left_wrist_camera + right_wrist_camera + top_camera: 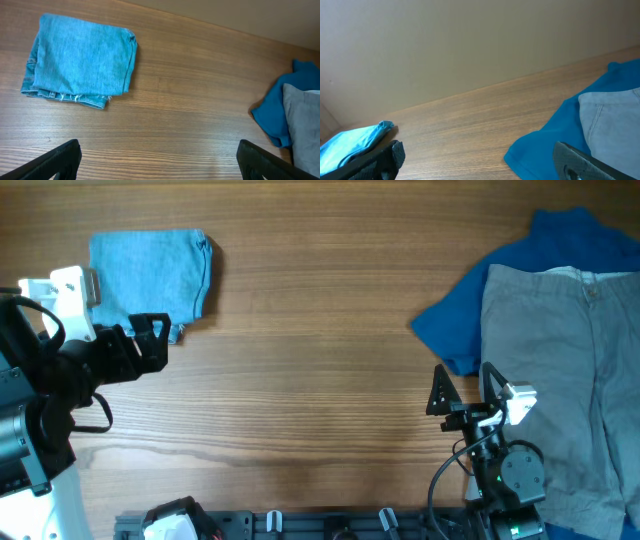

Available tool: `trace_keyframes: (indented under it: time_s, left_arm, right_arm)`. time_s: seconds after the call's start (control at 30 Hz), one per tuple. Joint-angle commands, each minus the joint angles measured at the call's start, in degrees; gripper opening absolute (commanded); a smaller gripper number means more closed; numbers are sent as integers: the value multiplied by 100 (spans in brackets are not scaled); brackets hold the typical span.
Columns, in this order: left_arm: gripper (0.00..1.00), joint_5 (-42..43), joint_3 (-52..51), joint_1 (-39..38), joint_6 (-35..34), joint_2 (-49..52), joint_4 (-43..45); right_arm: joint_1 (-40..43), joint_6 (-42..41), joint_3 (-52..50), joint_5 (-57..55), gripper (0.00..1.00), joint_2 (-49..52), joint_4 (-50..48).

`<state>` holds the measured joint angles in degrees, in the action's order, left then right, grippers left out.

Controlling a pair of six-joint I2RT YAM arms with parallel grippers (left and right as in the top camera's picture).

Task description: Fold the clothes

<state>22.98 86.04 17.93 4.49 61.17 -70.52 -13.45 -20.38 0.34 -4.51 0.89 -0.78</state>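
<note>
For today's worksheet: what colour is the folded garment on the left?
Light-blue jeans, clearest in the left wrist view.

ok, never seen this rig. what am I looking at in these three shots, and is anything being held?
These are two robot arms at a wooden table. The top-down picture comes from a fixed camera above the table. The other two come from a camera on each wrist, so the dark shapes in their bottom corners are that arm's own fingers. The left hand sits near the folded light-blue jeans. The right hand is beside grey-khaki trousers, which lie on a dark blue shirt. Both hands are open and hold nothing.
</note>
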Motion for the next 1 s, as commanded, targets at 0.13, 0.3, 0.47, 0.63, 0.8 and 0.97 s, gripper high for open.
trace_keyframes:
  time_s: [0.13, 0.3, 0.47, 0.63, 0.8, 0.97]
  left_arm:
    - [100, -9, -4, -20, 129, 2, 15]
    - [100, -9, -4, -20, 129, 2, 15]
    - [100, -649, -15, -413, 129, -402, 87]
    - [100, -616, -745, -1390, 127, -1552, 1272]
    - [100, -221, -2951, -1526, 127, -2968, 2710]
    - [100, -22, -5455, -1526, 122, -4481, 4238]
  right_arm:
    - [24, -83, -2, -13, 100, -61, -22]
    - [24, -81, -4, -13, 100, -61, -22]
    - [24, -81, -4, -15, 100, -61, -22]
    - [24, -81, -4, -15, 100, -61, -22]
    - [24, -81, -2, -15, 100, -61, -22]
    - [24, -81, -4, -15, 100, -61, -22]
